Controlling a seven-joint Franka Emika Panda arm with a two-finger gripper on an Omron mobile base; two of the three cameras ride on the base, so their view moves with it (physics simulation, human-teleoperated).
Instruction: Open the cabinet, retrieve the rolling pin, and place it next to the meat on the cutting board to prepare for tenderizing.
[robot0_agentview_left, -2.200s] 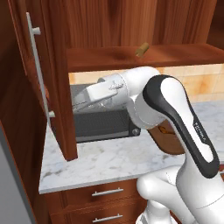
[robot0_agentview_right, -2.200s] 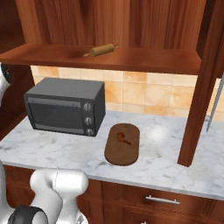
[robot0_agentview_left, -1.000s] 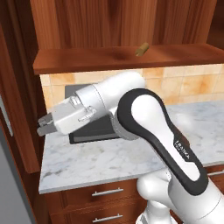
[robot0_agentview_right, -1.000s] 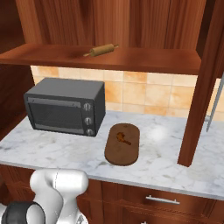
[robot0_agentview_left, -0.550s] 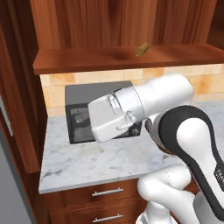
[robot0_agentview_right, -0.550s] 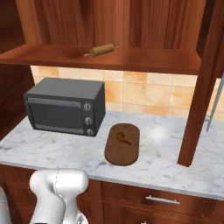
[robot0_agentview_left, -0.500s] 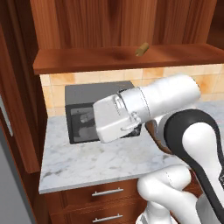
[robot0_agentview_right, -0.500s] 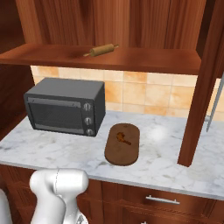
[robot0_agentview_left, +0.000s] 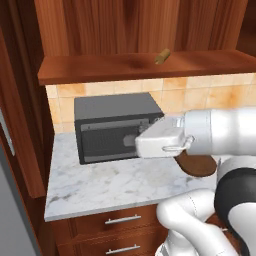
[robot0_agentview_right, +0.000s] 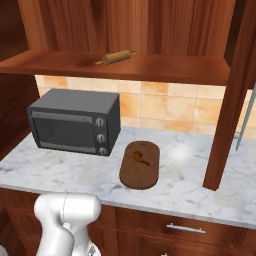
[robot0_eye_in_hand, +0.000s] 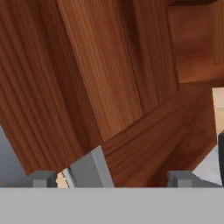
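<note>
Swung back right off the cabinet (robot0_agentview_left: 22, 125) door, the arm now crosses the toaster oven (robot0_agentview_left: 115, 127), tool (robot0_eye_in_hand: 111, 177) fingertips apart holding nothing, rolling pin (robot0_agentview_right: 116, 57) on the open shelf, meat (robot0_agentview_right: 140, 158) on the cutting board (robot0_agentview_right: 140, 165) on the bench (robot0_agentview_right: 190, 187).

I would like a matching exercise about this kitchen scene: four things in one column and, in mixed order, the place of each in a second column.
Things:
1. rolling pin
2. meat
3. cutting board
4. toaster oven

Places:
A. on the marble counter, right of the toaster oven in the right base view
B. on the open cabinet shelf
C. on the counter, under the shelf, against the tiled wall
D. on top of the oval board

Pairs: 1-B, 2-D, 3-A, 4-C
</note>
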